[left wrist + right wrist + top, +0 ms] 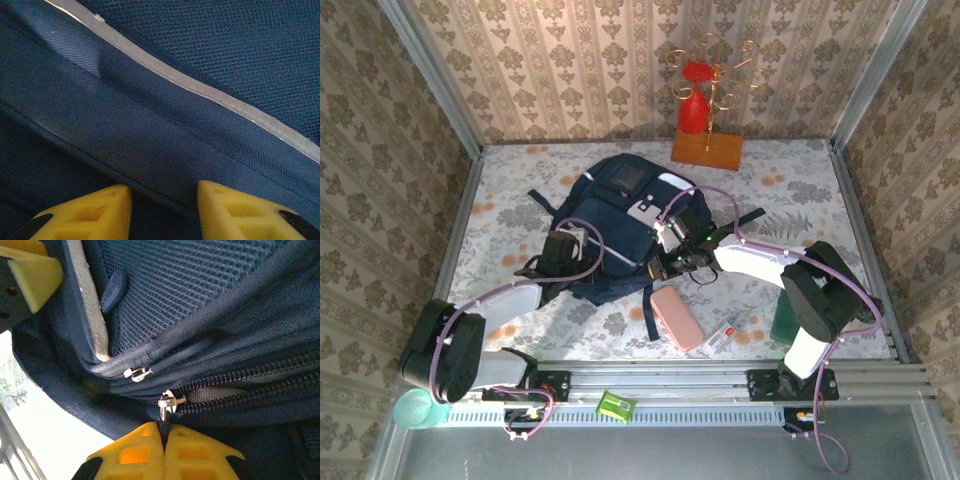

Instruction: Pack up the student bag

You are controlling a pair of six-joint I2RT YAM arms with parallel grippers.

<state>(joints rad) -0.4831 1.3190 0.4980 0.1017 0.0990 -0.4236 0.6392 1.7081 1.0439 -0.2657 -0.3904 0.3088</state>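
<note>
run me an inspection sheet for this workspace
surface: floral cloth covers the table
job's things: student bag lying mid-table, one zip partly open
clutter: pink case and a small pen-like item near the bag; green item on the front rail
hands: right hand shut on the zipper pull; left hand open against bag fabric
cables: purple cables run along both arms and loop over the bag
surroundings: patterned walls; red glass on a wooden stand at the back
</note>
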